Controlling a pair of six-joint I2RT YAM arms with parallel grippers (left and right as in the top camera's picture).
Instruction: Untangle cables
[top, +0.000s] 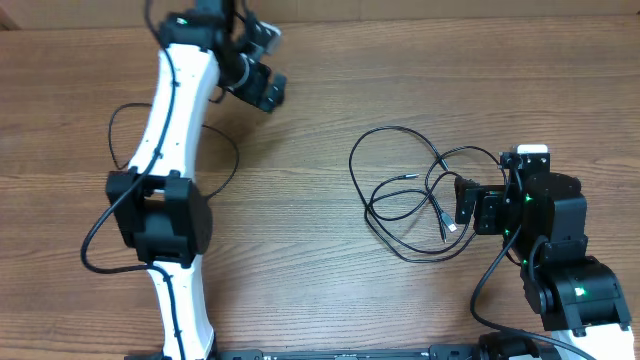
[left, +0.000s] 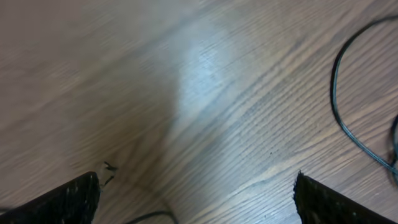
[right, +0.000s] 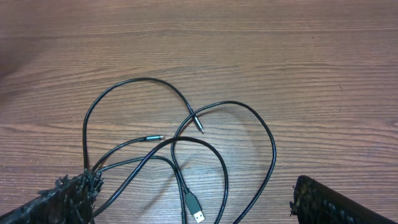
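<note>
At left, the left gripper (top: 266, 90) hovers over the bare wooden table (top: 330, 60), fingers spread apart and holding nothing. Right of centre, thin black cables (top: 405, 205) lie in overlapping loops. A USB plug (right: 196, 215) lies nearest the right gripper (top: 462, 205), fingers likewise spread, at the tangle's edge. Best approach: pinch one free plug end and draw it out slowly, so no loop tightens.
</note>
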